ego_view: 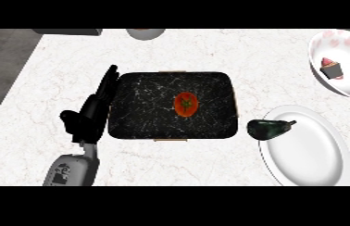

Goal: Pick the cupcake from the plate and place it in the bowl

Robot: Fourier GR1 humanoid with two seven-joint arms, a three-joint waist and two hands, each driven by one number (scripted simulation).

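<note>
Left hand: black hand (92, 111) on a grey forearm, fingers straight and together, beside the black marbled tray (137, 123).
Cupcake: small pink-topped cupcake (331, 67) lies in the white pink-spotted bowl (318, 58).
Plate: white round plate (308, 160), dark green eggplant (268, 128) at its rim.
Tray: holds a red tomato (185, 104).

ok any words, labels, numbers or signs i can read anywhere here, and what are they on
None can be read.
Grey forearm behind the left hand: dark marks on its casing, too blurred to make out as letters or a sign.
Black tray, tomato, white plate, bowl holding the cupcake: no text or labels visible on any of them.
</note>
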